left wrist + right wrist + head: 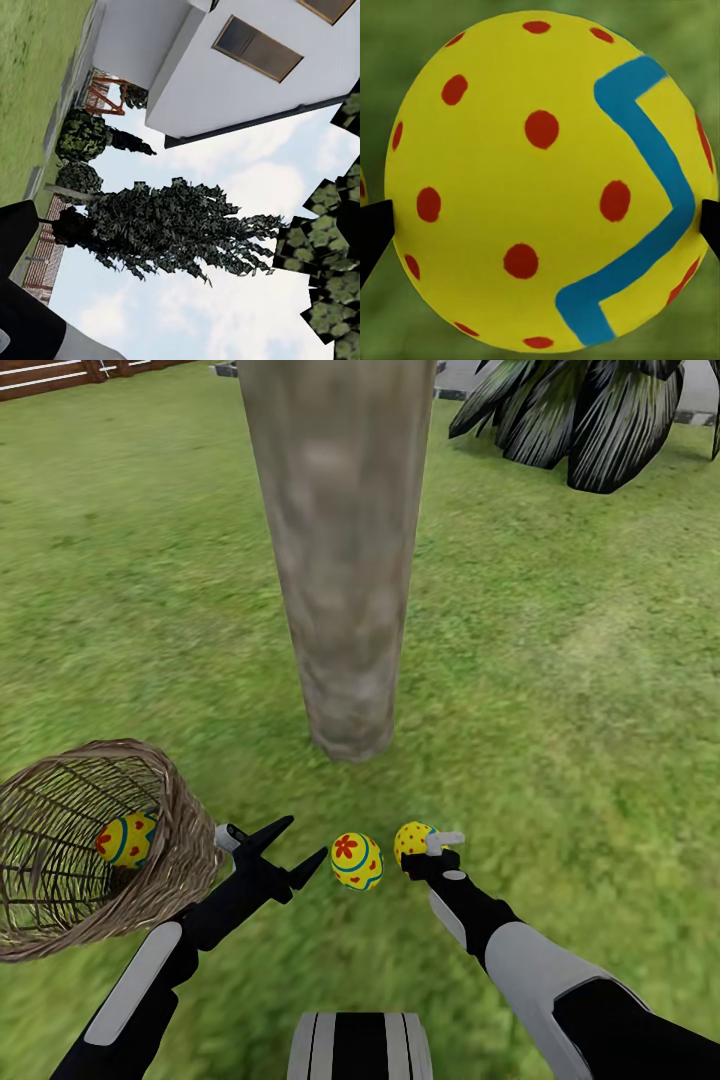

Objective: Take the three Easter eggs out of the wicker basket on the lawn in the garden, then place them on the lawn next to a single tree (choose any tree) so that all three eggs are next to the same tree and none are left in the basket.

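While the left gripper [290, 852] hangs spread beside the basket [180, 860] holding one egg [125, 838], the right gripper [432, 852] pinches a dotted egg [412, 840] near a flowered egg [356, 860] on the lawn [560, 690], with open grass to the tree trunk [345, 560] beyond.

Eggs [357, 860] by tree [345, 560], one basketed.

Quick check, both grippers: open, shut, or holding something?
Left gripper: open, holding nothing.
Right gripper: shut on the dotted egg.
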Motion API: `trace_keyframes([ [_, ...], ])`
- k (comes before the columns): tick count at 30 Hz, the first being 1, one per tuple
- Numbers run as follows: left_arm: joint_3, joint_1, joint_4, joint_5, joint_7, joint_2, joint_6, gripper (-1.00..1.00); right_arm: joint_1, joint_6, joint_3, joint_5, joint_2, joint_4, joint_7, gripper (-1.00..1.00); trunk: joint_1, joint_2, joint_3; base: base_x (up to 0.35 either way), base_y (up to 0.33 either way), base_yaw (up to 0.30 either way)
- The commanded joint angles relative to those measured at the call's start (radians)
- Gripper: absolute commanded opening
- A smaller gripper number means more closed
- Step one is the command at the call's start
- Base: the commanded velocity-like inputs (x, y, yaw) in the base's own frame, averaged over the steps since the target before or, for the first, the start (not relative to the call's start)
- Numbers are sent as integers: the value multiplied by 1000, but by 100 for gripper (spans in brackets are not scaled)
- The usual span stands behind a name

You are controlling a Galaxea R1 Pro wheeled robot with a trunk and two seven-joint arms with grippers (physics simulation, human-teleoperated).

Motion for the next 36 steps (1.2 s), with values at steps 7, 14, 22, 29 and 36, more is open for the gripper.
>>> trace_keyframes([
  [7, -2, 0, -1, 1, -2, 1, 2, 100, 0, 3, 6, -13, -1, 3, -8, 100, -1, 0, 7, 0, 0, 0],
  [14, -4, 0, -2, 1, -1, -11, 2, 100, 0, 3, 4, -14, -1, 3, -8, 100, -4, 2, 34, 0, 0, 0],
  [22, -3, 0, -1, 1, -1, -13, 2, 100, 0, 1, 4, -14, -1, 2, -7, 100, -7, 4, 65, 0, 0, 0],
  [29, -2, 0, -1, 2, -2, -13, 3, 100, 0, 3, 0, -16, -5, 2, -6, 100, -11, 6, 92, 0, 0, 0],
  [36, -4, 0, -9, 3, -2, -25, 7, 100, 0, 154, -5, -25, -4, -69, -1, 100, -14, 7, 119, 0, 0, 0],
])
